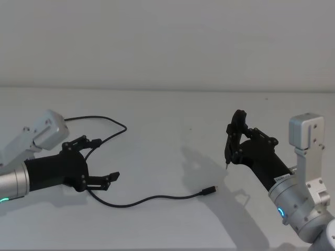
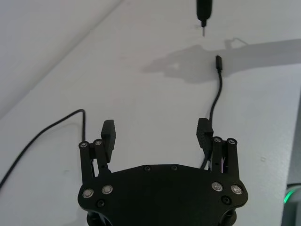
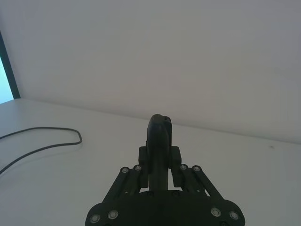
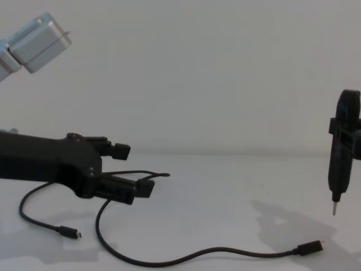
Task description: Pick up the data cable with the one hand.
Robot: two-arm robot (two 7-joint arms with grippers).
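Note:
The data cable (image 1: 152, 197) is a thin black line looping over the white table (image 1: 172, 120). One plug (image 1: 211, 190) lies near the middle, and the other plug (image 4: 71, 231) lies at the near left. My left gripper (image 1: 106, 159), the one hand, hangs open just above the cable's loop. In the left wrist view the cable (image 2: 217, 94) runs under one finger (image 2: 203, 132) of the open gripper (image 2: 156, 125), with nothing clamped. My right gripper (image 1: 239, 137) is held up at the right, shut on a slim black pen-like tool (image 1: 229, 149) that points tip down.
The table's back edge meets a plain white wall (image 1: 167, 42). The tool's metal tip (image 4: 334, 209) hovers above the table, a little beyond the cable's middle plug (image 4: 310, 247). Part of the cable lies between the two arms.

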